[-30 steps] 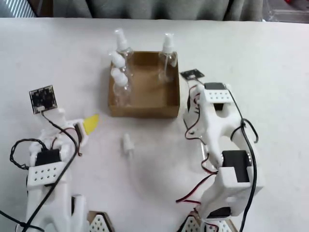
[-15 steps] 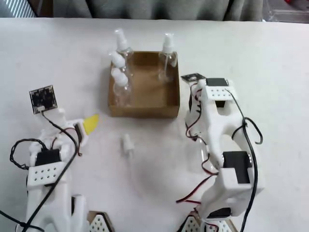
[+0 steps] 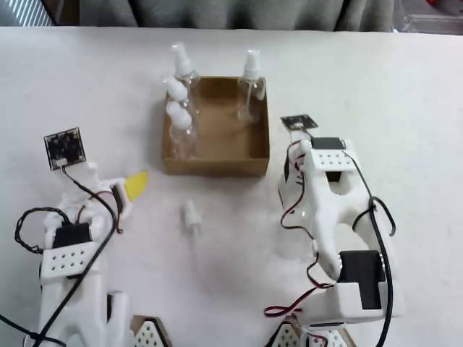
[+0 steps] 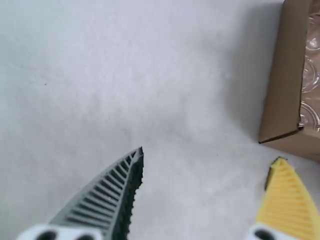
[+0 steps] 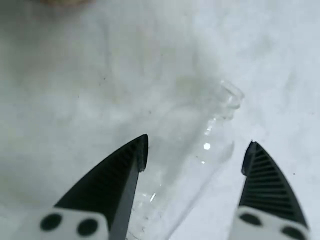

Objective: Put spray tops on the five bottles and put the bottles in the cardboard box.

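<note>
Table [image 3: 405, 87]: white top, seen from above.

Cardboard box [image 3: 217, 168] is sitting in the upper middle of the high view, open side up. Three topped bottles [image 3: 176, 94] are standing upright along its left wall, one behind another. A fourth topped bottle [image 3: 251, 79] is standing in its upper right corner. All four are wearing white spray tops.

A loose spray top [image 3: 191, 215] is lying on the table just below the box, near the middle of the frame and apart from both arms.

Left arm [image 3: 69, 246] is occupying the lower left of the high view, with its yellow finger [image 3: 136, 185] pointing toward the box's lower left corner. In the left wrist view the left gripper [image 4: 210, 155] is hanging over bare table with its jaws wide apart and gripping nothing. A corner of the box is sitting just beyond the yellow finger, not touching it.

Right arm [image 3: 329, 195] is running from the lower right of the high view up to just right of the box.

In the right wrist view the right gripper [image 5: 197, 141] is hanging over an uncapped bottle [image 5: 190, 185]. That bottle is clear and is lying on its side on the table, its open neck pointing away from the gripper. The jaws are standing wide, one black finger on each side of the bottle's body. Whether either finger is touching the bottle, I cannot tell.
</note>
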`<state>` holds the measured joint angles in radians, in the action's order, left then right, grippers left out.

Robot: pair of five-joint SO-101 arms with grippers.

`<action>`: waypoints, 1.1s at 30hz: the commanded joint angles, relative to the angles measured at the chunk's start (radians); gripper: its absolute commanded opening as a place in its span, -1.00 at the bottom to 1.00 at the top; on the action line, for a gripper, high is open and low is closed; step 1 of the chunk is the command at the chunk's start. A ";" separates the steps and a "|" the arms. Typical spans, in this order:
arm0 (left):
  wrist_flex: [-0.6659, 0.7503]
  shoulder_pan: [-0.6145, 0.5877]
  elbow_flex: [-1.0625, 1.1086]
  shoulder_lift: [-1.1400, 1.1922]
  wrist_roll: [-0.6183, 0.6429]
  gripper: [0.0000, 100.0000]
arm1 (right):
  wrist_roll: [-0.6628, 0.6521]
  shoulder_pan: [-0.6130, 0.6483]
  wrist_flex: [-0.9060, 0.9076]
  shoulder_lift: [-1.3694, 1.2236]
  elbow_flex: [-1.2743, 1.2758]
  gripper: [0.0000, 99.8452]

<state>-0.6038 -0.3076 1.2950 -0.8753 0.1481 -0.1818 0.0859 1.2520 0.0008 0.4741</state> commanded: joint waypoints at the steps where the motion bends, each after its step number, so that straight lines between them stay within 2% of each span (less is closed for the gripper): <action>1: 0.023 -0.008 -0.003 0.004 -0.009 -0.26 | 0.048 -0.001 -0.013 0.044 -0.003 -0.46; 17: 0.023 -0.008 -0.003 0.004 -0.009 -0.26 | 0.169 0.008 0.001 0.150 0.029 -0.46; 24: 0.023 -0.008 -0.003 0.004 -0.009 -0.26 | 0.196 0.036 -0.139 0.153 0.137 -0.46; 26: 0.023 -0.008 -0.003 0.004 -0.009 -0.26 | 0.250 0.033 -0.171 0.153 0.153 -0.46; 33: 0.023 -0.008 -0.003 0.004 -0.009 -0.26 | 0.290 0.007 -0.219 0.143 0.160 -0.46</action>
<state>-0.6038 -0.3076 1.2950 -0.8753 0.1481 0.0974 0.1135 1.0526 0.1128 0.6414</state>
